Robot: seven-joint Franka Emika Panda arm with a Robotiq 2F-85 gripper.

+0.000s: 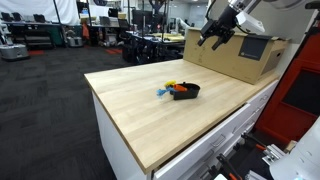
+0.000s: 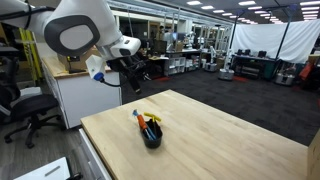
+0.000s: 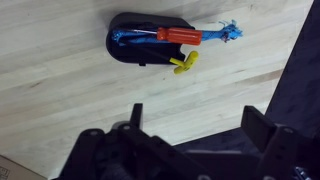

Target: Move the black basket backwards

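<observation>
Pincer [image 1: 218,36] is hanging high up close to the cardboard box [image 1: 245,58], fingers [image 3: 134,118] spread wide and gripping nothing. Black basket [image 1: 185,91] is sitting on the worktop [image 1: 130,110] near the box, apart from it and not touching. Wrist view is showing an orange-handled screwdriver [image 3: 180,35] lying across the basket, with a blue bit [image 3: 228,30] and a yellow bit [image 3: 185,63] poking over the rim on the side facing away from the box. I'm reading this as the approach step, with nothing in contact yet. To do it well, I'm suggesting coming down on a bare stretch of rim clear of the screwdriver, putting one finger inside the wall and one outside, and closing gently, since the basket is looking light and likely to tip or skid. Which way counts as "backwards" isn't showing in the views; I'm guessing toward the box. I'm advising keeping it low while moving so nothing is spilling, and stopping short of the box.
</observation>
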